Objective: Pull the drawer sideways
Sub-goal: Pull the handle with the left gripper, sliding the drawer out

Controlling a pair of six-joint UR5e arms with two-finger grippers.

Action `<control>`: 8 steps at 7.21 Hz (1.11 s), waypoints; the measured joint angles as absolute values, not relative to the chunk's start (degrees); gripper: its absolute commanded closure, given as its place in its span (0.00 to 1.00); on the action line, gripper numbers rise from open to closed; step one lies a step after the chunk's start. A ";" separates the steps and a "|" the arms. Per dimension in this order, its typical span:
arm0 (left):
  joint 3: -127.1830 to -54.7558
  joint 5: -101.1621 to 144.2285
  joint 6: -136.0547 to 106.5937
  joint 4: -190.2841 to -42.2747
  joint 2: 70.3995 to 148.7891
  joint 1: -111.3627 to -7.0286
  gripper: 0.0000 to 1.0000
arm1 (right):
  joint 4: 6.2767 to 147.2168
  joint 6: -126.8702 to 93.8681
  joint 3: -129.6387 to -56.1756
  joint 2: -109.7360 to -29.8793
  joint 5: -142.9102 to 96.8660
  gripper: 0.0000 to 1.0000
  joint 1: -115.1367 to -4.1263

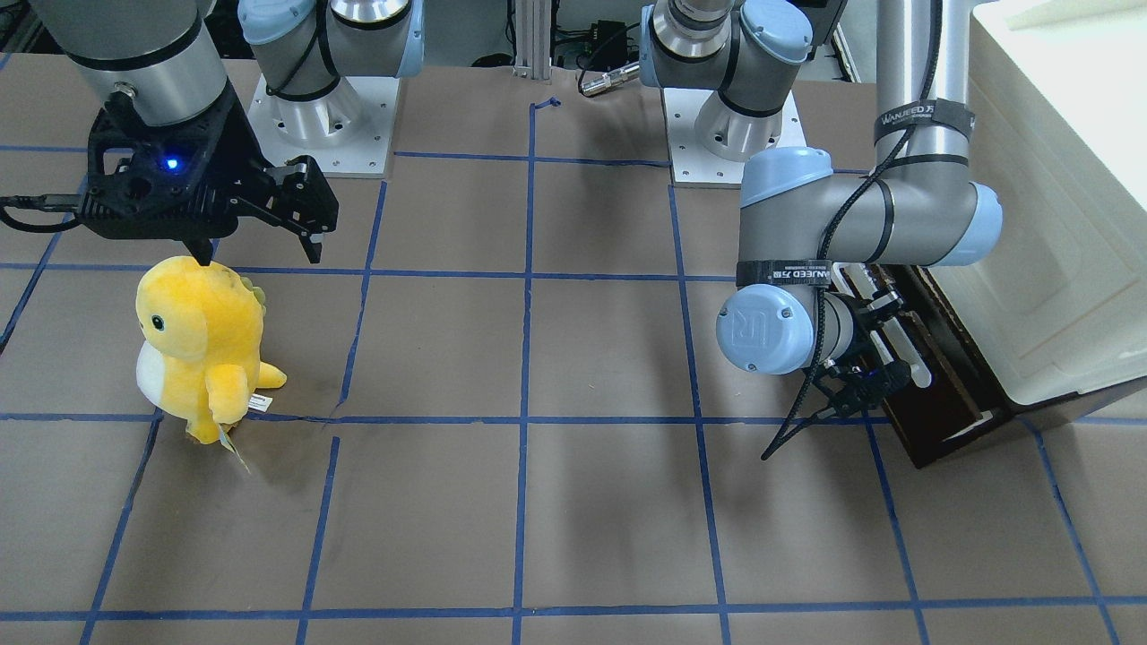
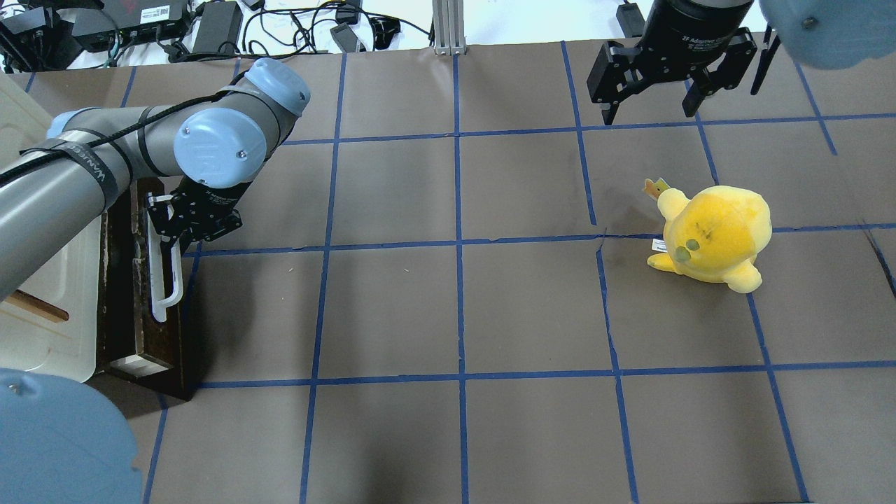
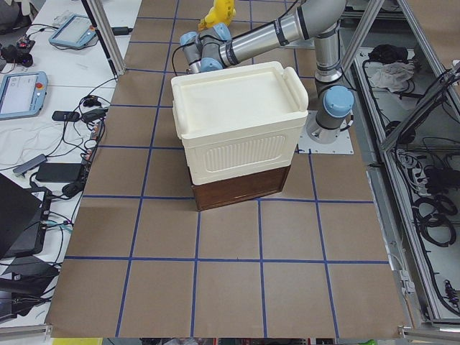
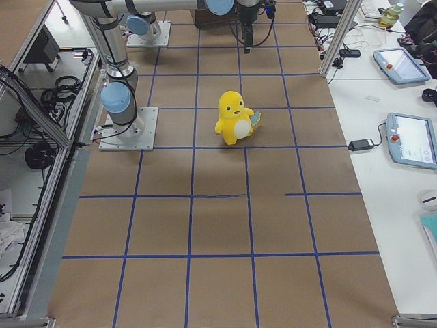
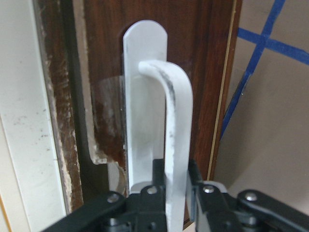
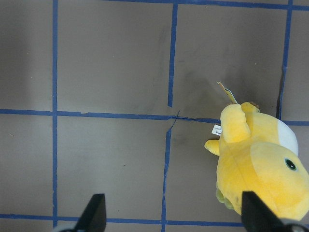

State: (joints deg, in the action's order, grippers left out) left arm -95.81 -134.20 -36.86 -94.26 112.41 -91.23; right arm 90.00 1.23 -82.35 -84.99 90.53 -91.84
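The drawer [image 2: 133, 294] has a dark brown front and a long white bar handle [image 2: 166, 280], and sits under the cream-white cabinet [image 2: 42, 336] at the table's left end. My left gripper [image 2: 175, 234] is shut on the handle near one end. In the left wrist view the black fingers [image 5: 195, 176] clamp both sides of the white handle [image 5: 177, 125] against the brown front [image 5: 207, 72]. In the front view a pale strip shows at the near end of the drawer [image 1: 936, 394]. My right gripper [image 2: 649, 112] hangs open and empty above the table, far from the drawer.
A yellow plush toy [image 2: 714, 234] stands on the brown paper near my right gripper [image 1: 255, 249], and it shows in the right wrist view [image 6: 260, 164]. Blue tape lines grid the table. The two arm bases [image 1: 314, 107] stand at the robot's side.
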 measured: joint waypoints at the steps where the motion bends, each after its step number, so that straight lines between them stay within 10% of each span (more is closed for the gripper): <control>1: -95.92 -134.39 -36.80 -94.50 112.33 -91.23 0.86 | 90.00 1.23 -82.35 -84.99 90.54 0.00 -91.85; 8: -96.92 -134.85 -36.74 -96.17 111.63 -91.22 0.86 | 90.00 1.23 -82.35 -84.99 90.56 0.00 -91.84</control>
